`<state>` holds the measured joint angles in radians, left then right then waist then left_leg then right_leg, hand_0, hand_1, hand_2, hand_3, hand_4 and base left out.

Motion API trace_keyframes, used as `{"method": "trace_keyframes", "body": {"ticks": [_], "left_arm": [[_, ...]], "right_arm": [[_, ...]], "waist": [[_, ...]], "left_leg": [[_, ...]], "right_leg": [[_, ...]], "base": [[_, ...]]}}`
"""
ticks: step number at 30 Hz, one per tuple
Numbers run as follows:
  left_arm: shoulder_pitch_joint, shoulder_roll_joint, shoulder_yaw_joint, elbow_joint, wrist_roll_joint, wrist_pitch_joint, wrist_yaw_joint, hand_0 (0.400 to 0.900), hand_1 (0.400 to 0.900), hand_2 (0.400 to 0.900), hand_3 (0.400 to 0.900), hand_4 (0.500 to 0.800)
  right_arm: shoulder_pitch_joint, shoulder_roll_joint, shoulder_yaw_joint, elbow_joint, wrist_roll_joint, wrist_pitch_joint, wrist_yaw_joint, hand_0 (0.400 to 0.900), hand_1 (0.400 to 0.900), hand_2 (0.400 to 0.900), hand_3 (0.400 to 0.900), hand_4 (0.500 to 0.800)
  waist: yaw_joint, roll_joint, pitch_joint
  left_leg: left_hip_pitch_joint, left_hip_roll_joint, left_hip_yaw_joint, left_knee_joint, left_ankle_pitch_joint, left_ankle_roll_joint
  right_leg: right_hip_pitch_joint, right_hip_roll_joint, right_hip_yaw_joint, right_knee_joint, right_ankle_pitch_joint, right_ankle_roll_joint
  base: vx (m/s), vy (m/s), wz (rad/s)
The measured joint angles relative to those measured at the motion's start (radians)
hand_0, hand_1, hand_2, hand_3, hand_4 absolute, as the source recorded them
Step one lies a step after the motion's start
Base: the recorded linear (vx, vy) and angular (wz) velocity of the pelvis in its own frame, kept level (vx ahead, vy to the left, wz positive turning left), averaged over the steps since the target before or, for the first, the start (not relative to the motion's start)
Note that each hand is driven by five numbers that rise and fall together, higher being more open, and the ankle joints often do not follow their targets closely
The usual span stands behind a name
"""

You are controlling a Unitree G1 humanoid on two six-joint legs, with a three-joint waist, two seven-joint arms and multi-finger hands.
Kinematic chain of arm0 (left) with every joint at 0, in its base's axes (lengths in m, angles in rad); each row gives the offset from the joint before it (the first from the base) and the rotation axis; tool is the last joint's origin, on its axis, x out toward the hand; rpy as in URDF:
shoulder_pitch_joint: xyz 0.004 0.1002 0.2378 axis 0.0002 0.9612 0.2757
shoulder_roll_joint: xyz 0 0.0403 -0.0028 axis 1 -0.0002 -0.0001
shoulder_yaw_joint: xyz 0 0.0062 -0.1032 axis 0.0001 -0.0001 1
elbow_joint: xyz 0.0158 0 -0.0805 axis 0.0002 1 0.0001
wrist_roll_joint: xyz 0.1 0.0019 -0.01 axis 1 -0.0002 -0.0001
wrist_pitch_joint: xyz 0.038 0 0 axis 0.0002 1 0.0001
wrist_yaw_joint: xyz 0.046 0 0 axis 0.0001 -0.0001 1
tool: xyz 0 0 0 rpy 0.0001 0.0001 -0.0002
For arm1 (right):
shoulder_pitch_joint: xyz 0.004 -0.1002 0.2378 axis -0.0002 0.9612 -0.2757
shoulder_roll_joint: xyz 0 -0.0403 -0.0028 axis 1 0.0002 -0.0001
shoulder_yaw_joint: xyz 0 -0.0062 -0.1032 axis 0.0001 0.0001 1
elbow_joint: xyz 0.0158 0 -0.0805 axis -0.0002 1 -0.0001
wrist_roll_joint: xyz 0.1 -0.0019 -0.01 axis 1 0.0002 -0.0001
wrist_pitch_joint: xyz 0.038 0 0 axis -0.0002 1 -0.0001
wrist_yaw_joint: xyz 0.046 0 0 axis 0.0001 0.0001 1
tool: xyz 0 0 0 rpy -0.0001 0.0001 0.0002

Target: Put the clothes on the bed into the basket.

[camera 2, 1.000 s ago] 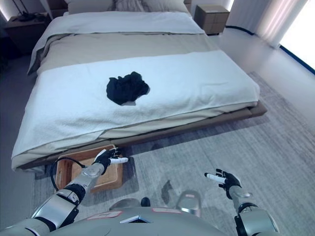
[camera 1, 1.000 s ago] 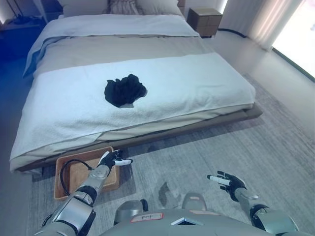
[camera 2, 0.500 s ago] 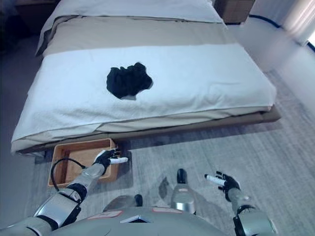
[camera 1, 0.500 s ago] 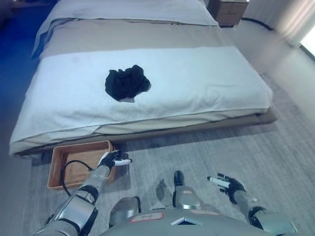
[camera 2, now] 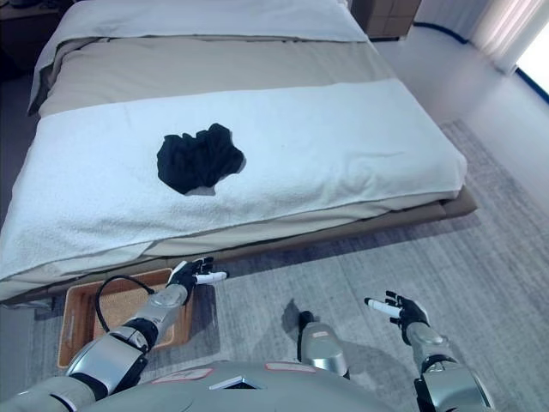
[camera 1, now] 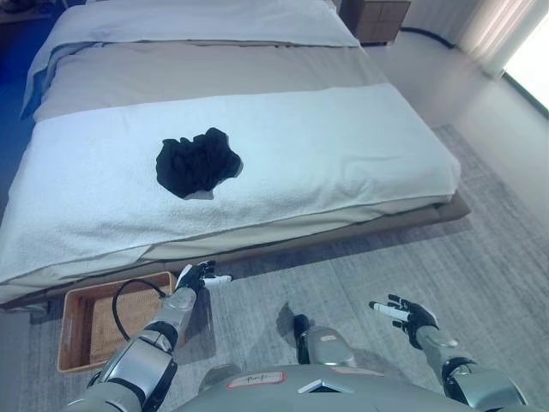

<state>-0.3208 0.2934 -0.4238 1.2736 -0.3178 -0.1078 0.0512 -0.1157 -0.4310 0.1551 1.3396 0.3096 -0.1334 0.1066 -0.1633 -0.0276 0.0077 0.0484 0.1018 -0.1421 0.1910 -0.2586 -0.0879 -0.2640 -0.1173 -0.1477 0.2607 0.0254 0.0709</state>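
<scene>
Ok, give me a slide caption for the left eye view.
Crumpled black garment lies on the white bed cover; woven brown basket waits on the floor, both robot hands open.

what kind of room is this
Most likely a bedroom: a wide low bed with white and beige covers fills the view, a wooden nightstand stands by its head, and a grey rug covers the floor beside it.

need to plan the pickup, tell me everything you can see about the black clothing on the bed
The black clothing is one dark, crumpled bundle of soft fabric, bunched into an irregular heap with folds and lobes; what garment it is cannot be told. It lies on the white blanket spread across the foot half of the bed, left of the middle, well back from the near edge. Only the blanket touches it. Both hands are down over the carpet, far from it.
</scene>
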Motion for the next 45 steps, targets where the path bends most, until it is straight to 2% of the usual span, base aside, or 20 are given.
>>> {"method": "trace_keyframes", "body": {"ticks": [6,8,12,13,14,15,19,21,23,24,25,28,30,32,34,35,36,38,41,45], "left_arm": [[-0.054,0.006,0.027,0.021,-0.028,0.001,0.025,0.900,0.900,0.900,0.900,0.800],[-0.074,0.003,0.029,0.020,-0.047,0.000,0.026,0.900,0.900,0.900,0.900,0.800],[-0.106,-0.008,0.026,0.021,-0.059,0.000,0.024,0.900,0.900,0.900,0.900,0.800],[-0.117,-0.013,0.025,0.020,-0.061,0.000,0.023,0.900,0.900,0.900,0.900,0.800],[-0.150,-0.015,0.025,0.017,-0.062,0.000,0.025,0.900,0.900,0.900,0.900,0.800],[-0.171,-0.010,0.025,0.014,-0.065,-0.005,0.026,0.900,0.900,0.900,0.900,0.800],[-0.210,-0.006,0.025,0.014,-0.083,-0.003,0.028,0.900,0.900,0.900,0.900,0.800],[-0.208,-0.006,0.023,0.014,-0.090,-0.002,0.028,0.900,0.900,0.900,0.900,0.800],[-0.206,-0.005,0.022,0.017,-0.091,-0.001,0.028,0.900,0.900,0.900,0.900,0.800],[-0.206,-0.005,0.022,0.018,-0.091,-0.001,0.028,0.900,0.900,0.900,0.900,0.800],[-0.204,-0.005,0.022,0.019,-0.091,-0.001,0.027,0.900,0.900,0.900,0.900,0.800],[-0.204,0.006,0.025,0.019,-0.091,-0.002,0.028,0.900,0.900,0.900,0.900,0.800],[-0.203,0.016,0.025,0.018,-0.091,-0.003,0.029,0.900,0.900,0.900,0.900,0.800],[-0.202,0.022,0.024,0.015,-0.091,-0.005,0.029,0.900,0.900,0.900,0.900,0.800],[-0.200,0.013,0.023,0.004,-0.091,-0.005,0.032,0.900,0.900,0.900,0.900,0.800],[-0.195,0.005,0.023,0.004,-0.091,-0.005,0.036,0.900,0.900,0.900,0.900,0.800],[-0.194,0.015,0.022,-0.011,-0.092,-0.006,0.041,0.900,0.900,0.900,0.900,0.800],[-0.188,0.047,0.017,-0.045,-0.095,-0.007,0.055,0.900,0.900,0.900,0.900,0.800],[-0.202,0.082,0.014,-0.100,-0.095,-0.029,0.073,0.900,0.900,0.900,0.900,0.800],[-0.220,0.096,0.007,-0.113,-0.108,-0.031,0.081,0.900,0.900,0.900,0.900,0.800]], "right_arm": [[-0.054,-0.010,0.000,-0.006,0.000,-0.004,-0.011,0.900,0.900,0.900,0.900,0.800],[-0.068,-0.011,0.001,-0.006,0.000,-0.003,-0.015,0.900,0.900,0.900,0.900,0.800],[-0.079,-0.015,0.037,-0.007,0.012,-0.005,-0.034,0.900,0.900,0.900,0.900,0.800],[-0.084,-0.021,0.037,-0.007,0.016,-0.006,-0.038,0.900,0.900,0.900,0.900,0.800],[-0.087,-0.020,0.037,-0.005,0.034,-0.005,-0.042,0.900,0.900,0.900,0.900,0.800],[-0.096,-0.011,0.041,-0.005,0.037,-0.004,-0.045,0.900,0.900,0.900,0.900,0.800],[-0.175,-0.016,0.036,-0.006,0.041,-0.013,-0.061,0.900,0.900,0.900,0.900,0.800],[-0.198,-0.017,0.037,-0.014,0.041,-0.028,-0.064,0.900,0.900,0.900,0.900,0.800],[-0.214,-0.016,0.040,-0.014,0.041,-0.030,-0.070,0.900,0.900,0.900,0.900,0.800],[-0.215,-0.016,0.044,-0.014,0.041,-0.029,-0.073,0.900,0.900,0.900,0.900,0.800],[-0.213,-0.016,0.044,-0.014,0.041,-0.030,-0.074,0.900,0.900,0.900,0.900,0.800],[-0.211,-0.016,0.046,-0.013,0.041,-0.032,-0.078,0.900,0.900,0.900,0.900,0.800],[-0.207,-0.018,0.045,-0.013,0.041,-0.031,-0.079,0.900,0.900,0.900,0.900,0.800],[-0.201,-0.019,0.045,-0.010,0.041,-0.030,-0.082,0.900,0.900,0.900,0.900,0.800],[-0.186,-0.029,0.045,-0.006,0.041,-0.030,-0.085,0.900,0.900,0.900,0.900,0.800],[-0.181,-0.038,0.045,-0.004,0.041,-0.026,-0.087,0.900,0.900,0.900,0.900,0.800],[-0.178,-0.025,0.046,-0.005,0.041,-0.029,-0.091,0.900,0.900,0.900,0.900,0.800],[-0.179,-0.002,0.059,-0.007,0.040,-0.029,-0.087,0.900,0.900,0.900,0.900,0.800],[-0.196,0.004,0.059,-0.012,0.040,-0.030,-0.082,0.900,0.900,0.900,0.900,0.800],[-0.225,0.006,0.056,-0.016,0.039,-0.031,-0.082,0.900,0.900,0.900,0.900,0.800]], "waist": [[0.001,-0.003,0.000],[0.007,-0.014,0.011],[0.019,-0.050,0.041],[0.020,-0.050,0.051],[0.032,-0.072,0.079],[0.054,-0.106,0.104],[0.084,-0.111,0.190],[0.121,-0.086,0.215],[0.142,-0.052,0.243],[0.148,-0.043,0.251],[0.156,-0.039,0.254],[0.178,-0.025,0.256],[0.179,-0.018,0.252],[0.167,-0.007,0.239],[0.166,0.022,0.214],[0.165,0.049,0.195],[0.172,0.029,0.190],[0.187,-0.011,0.164],[0.200,-0.035,0.149],[0.223,-0.027,0.144]], "left_leg": [[-0.002,0.042,0.016,0.037,0.022,-0.041],[-0.078,0.041,0.024,0.188,0.043,-0.070],[-0.135,0.041,0.007,0.329,0.153,-0.055],[-0.150,0.036,0.004,0.328,0.189,-0.059],[-0.204,0.023,0.001,0.399,0.265,-0.083],[-0.227,0.012,0.008,0.425,0.255,-0.079],[-0.335,0.003,0.013,0.310,0.256,-0.067],[-0.342,0.011,0.008,0.103,0.272,-0.063],[-0.347,0.036,0.002,-0.048,0.309,-0.065],[-0.351,0.042,0.002,-0.099,0.328,-0.067],[-0.350,0.048,0.010,-0.150,0.339,-0.063],[-0.365,0.064,0.072,-0.177,0.348,-0.065],[-0.361,0.074,0.109,-0.157,0.349,-0.063],[-0.344,0.079,0.128,-0.161,0.361,-0.047],[-0.309,0.088,0.175,-0.176,0.371,-0.027],[-0.279,0.100,0.185,-0.203,0.438,0.009],[-0.259,0.077,0.224,-0.210,0.476,0.041],[-0.241,0.013,0.274,-0.199,0.446,0.085],[-0.240,-0.057,0.287,-0.175,0.406,0.132],[-0.224,-0.081,0.300,-0.169,0.366,0.142]], "right_leg": [[-0.047,0.058,0.028,0.077,-0.096,-0.021],[-0.045,0.083,0.023,0.089,-0.104,-0.040],[0.002,0.088,0.028,0.040,-0.092,-0.080],[0.008,0.095,0.025,0.038,-0.095,-0.097],[0.026,0.087,0.021,0.016,-0.089,-0.139],[0.039,0.074,0.035,-0.006,-0.082,-0.150],[0.099,0.105,0.050,-0.091,-0.064,-0.192],[0.121,0.142,0.078,-0.131,-0.057,-0.157],[0.178,0.188,0.101,-0.183,-0.044,-0.156],[0.206,0.201,0.109,-0.209,-0.045,-0.162],[0.221,0.207,0.120,-0.217,-0.036,-0.196],[0.261,0.215,0.163,-0.223,-0.043,-0.224],[0.286,0.205,0.192,-0.229,-0.055,-0.214],[0.297,0.185,0.210,-0.223,-0.084,-0.180],[0.298,0.166,0.221,-0.207,-0.111,-0.116],[0.308,0.162,0.232,-0.199,-0.132,-0.082],[0.299,0.127,0.245,-0.167,-0.154,-0.051],[0.293,0.050,0.246,-0.136,-0.171,-0.008],[0.303,-0.023,0.234,-0.142,-0.154,0.059],[0.222,-0.047,0.193,0.040,-0.156,0.085]], "base": [[0.17,-0.189,-0.27],[0.12,-0.202,0.00],[0.07,-0.125,0.05],[0.11,-0.144,0.00],[0.09,-0.059,-0.16],[0.12,-0.023,-0.31],[0.20,0.058,-0.45],[0.32,0.133,-0.67],[0.30,0.099,-0.55],[0.29,0.099,-0.46],[0.28,0.120,-0.39],[0.25,0.160,-0.33],[0.23,0.208,-0.24],[0.21,0.216,-0.18],[0.23,0.223,-0.35],[0.25,0.230,-0.37],[0.23,0.209,-0.32],[0.18,0.175,-0.16],[0.18,0.238,-0.08],[0.15,0.273,0.07]]}}
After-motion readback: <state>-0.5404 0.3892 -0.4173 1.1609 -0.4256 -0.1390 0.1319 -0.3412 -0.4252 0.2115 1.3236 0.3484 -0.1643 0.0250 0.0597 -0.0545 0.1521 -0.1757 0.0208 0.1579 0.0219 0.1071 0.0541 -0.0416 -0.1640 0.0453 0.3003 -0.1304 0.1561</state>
